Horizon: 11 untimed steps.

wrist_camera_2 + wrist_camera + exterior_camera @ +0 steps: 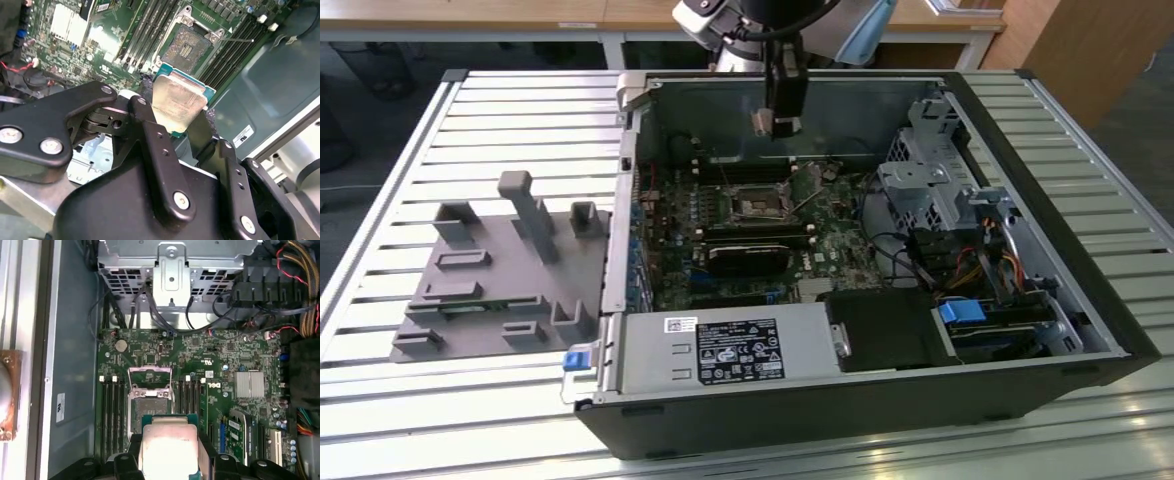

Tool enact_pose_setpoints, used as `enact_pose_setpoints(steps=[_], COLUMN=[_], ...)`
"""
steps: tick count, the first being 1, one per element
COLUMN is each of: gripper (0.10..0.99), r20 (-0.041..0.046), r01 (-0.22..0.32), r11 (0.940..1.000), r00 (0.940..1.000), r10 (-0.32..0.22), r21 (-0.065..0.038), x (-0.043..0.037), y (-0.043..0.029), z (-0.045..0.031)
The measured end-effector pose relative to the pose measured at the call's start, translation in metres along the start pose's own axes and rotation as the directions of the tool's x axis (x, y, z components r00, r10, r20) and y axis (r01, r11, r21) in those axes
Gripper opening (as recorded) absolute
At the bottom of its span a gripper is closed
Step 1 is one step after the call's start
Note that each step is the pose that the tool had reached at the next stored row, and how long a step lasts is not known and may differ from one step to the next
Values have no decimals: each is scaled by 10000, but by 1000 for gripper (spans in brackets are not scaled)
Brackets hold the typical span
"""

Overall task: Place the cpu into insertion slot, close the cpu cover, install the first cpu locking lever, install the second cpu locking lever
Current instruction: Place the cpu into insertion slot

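Note:
My gripper hangs over the open computer case, above its far wall, shut on the cpu. The chip is a flat square with a dull silver top and a green edge, and it sits between the two black fingers in both wrist views. The insertion slot lies below and ahead on the green board, with its dark contact field bare. In the first wrist view the cpu cover stands flipped open at the slot's far side. A thin metal lever sticks out beside the socket.
Long black memory slots flank the socket on both sides. A metal drive cage with cables fills the exterior view's right of the case, and a power supply sits at its near edge. A grey fixture plate lies on the slatted table.

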State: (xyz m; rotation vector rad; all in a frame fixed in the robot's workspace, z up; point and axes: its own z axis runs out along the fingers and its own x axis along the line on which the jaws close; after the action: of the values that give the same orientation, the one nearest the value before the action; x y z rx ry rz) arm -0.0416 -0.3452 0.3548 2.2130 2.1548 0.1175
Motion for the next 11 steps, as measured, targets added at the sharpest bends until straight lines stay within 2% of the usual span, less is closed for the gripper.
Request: enact_pose_setpoints(steps=[5, 9, 11], gripper=[525, 525, 525], r20=[47, 106, 118], r01=[-520, -1191, -1225], r11=[9986, 9929, 9925], r00=[9986, 9928, 9924], r10=[520, 1191, 1226], r21=[-11, -29, -30], x=[5, 4, 4], y=[-1, -1, -1], z=[5, 13, 13])
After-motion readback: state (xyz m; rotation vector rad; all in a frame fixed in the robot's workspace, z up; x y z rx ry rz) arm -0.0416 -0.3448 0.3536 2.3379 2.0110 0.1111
